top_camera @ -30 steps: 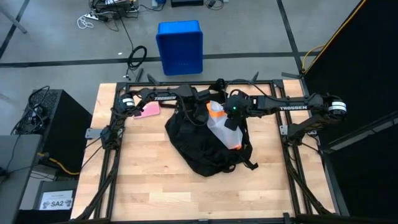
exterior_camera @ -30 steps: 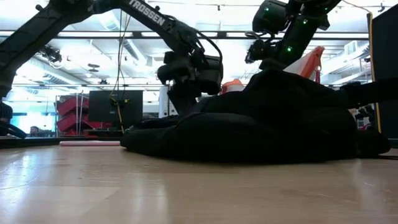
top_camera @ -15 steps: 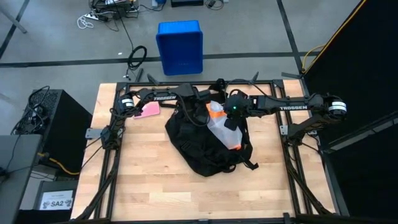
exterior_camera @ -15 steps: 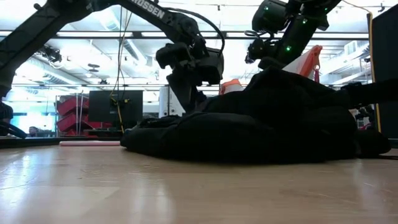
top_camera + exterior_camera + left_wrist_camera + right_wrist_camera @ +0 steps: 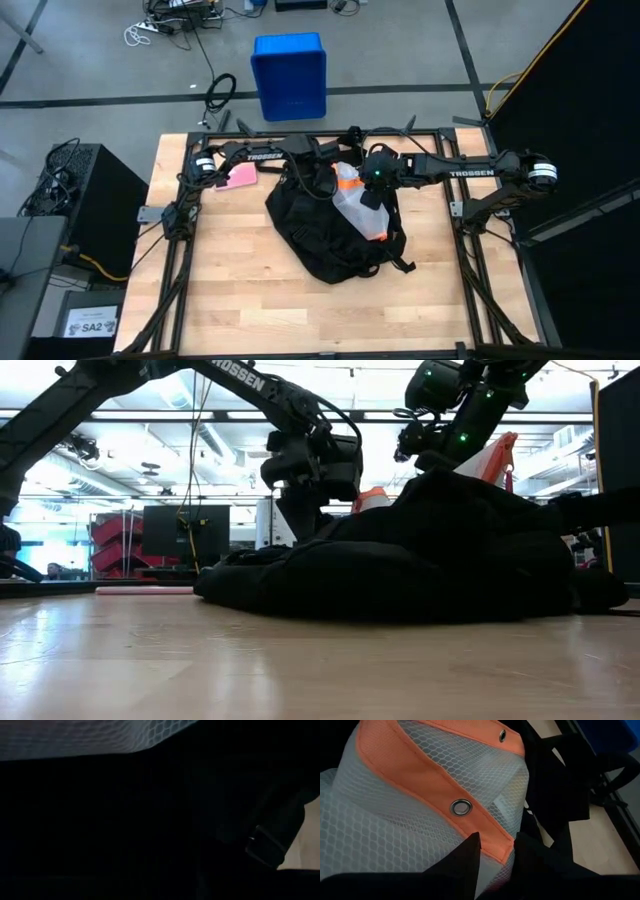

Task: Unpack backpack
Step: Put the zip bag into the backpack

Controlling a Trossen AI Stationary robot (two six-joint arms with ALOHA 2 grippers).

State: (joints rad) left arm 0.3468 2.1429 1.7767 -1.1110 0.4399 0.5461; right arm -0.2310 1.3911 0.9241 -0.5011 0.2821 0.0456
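Behind the backpack (image 5: 335, 235), blue crate (image 5: 289, 76), pink item (image 5: 237, 177) beside it

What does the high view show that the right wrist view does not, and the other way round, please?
Only the high view shows the whole backpack, the pink item and both arms. Only the right wrist view shows the metal eyelets in the mesh bag's orange trim. Both show the white mesh bag lying on the black backpack.
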